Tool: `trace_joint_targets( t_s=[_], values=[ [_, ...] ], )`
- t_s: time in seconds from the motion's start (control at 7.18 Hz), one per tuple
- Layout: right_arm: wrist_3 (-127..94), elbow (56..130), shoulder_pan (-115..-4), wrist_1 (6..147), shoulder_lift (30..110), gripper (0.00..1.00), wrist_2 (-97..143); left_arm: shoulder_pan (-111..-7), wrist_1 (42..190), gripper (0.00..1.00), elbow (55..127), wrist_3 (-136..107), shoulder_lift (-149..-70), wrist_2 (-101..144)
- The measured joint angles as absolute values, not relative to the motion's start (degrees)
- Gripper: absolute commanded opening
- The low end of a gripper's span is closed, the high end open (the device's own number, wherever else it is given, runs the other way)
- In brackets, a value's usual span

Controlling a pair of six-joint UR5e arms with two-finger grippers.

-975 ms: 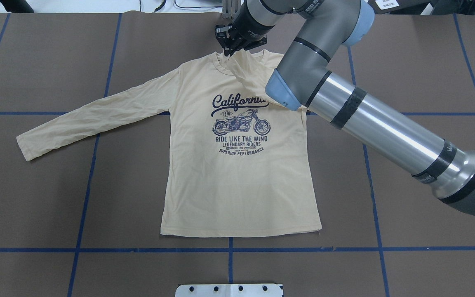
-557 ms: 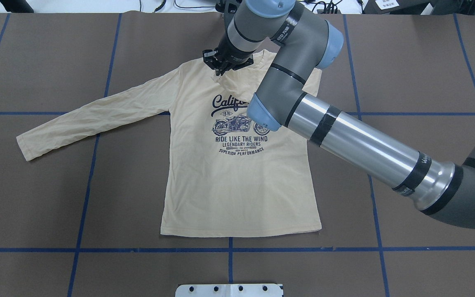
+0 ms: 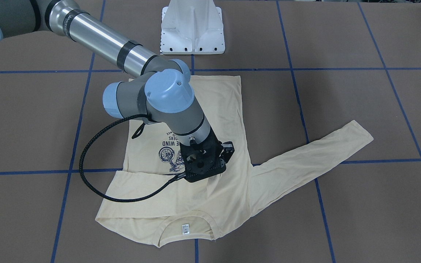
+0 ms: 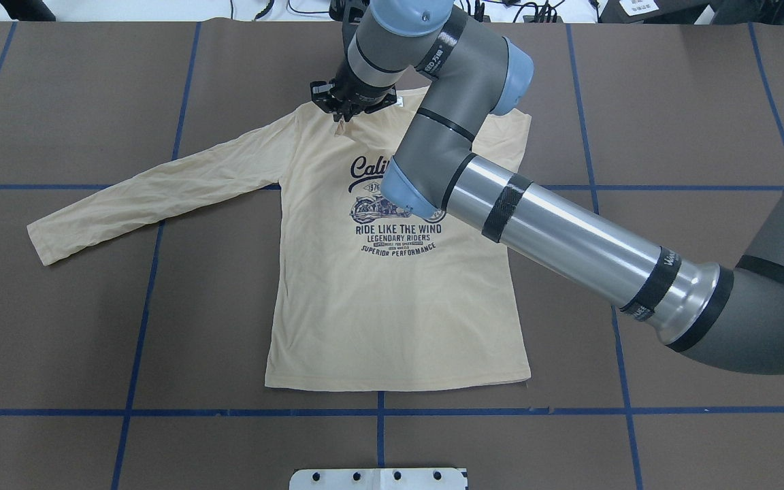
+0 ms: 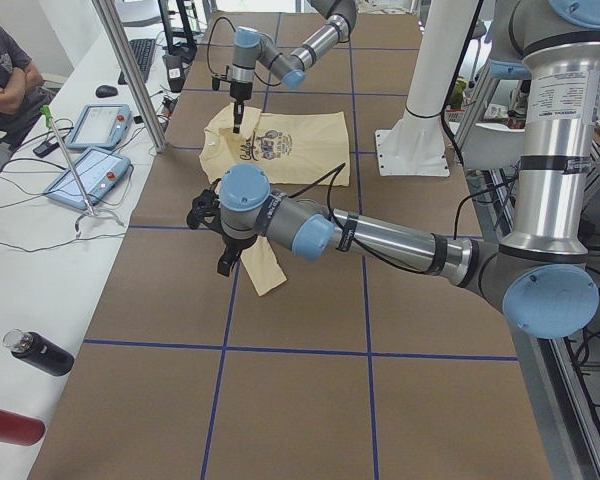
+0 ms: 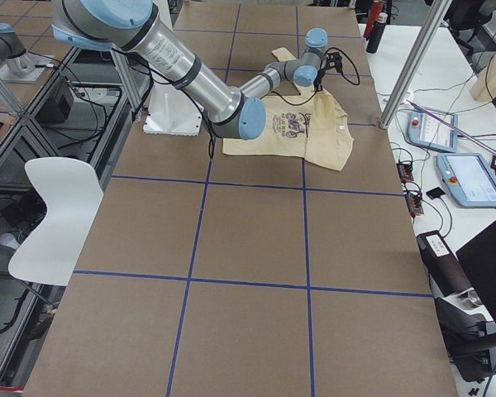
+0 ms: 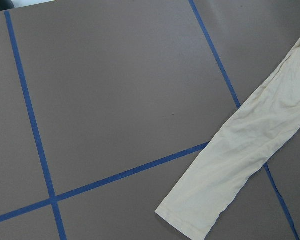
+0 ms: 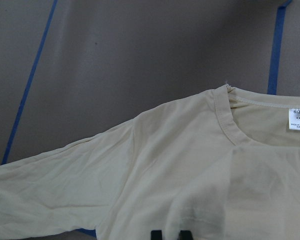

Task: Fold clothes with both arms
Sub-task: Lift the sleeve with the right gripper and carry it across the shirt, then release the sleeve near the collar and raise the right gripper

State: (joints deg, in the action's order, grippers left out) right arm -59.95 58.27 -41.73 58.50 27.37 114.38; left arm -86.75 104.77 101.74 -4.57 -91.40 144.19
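Logging pale cream-yellow long-sleeved thin shirt [image 4: 392, 306] lying print-up, flat on brown paper-covered table with blue tape lines [image 4: 58, 327]. Seeing right black two-finger gripper [image 4: 341, 117] pinching right sleeve [image 3: 148, 190] by the cuff, over the chest near the collar. Judging the aim: laying that sleeve across the body as a first fold. Spotting left sleeve [image 4: 160, 187] spread out sideways, not yet folded. Finding left gripper [image 5: 223, 258] hanging above that sleeve's cuff [image 7: 190, 220], probably placed for the matching fold. Failing to tell, from the side view alone, whether spread or pressed together.
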Motion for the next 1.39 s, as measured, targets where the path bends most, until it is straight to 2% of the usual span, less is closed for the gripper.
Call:
trace_joint_targets(
  t_s=[0.84,1.39],
  values=[
    [-69.06,59.00,-40.85,59.29,25.89,1.00,109.87,-86.47,105.19,0.99,101.89,-7.16,-91.11,144.01],
    [-67.79,73.01,-43.11,71.74,34.87,1.00,112.78,-79.90,115.87,0.99,102.42,-27.85,-90.84,136.90]
  ],
)
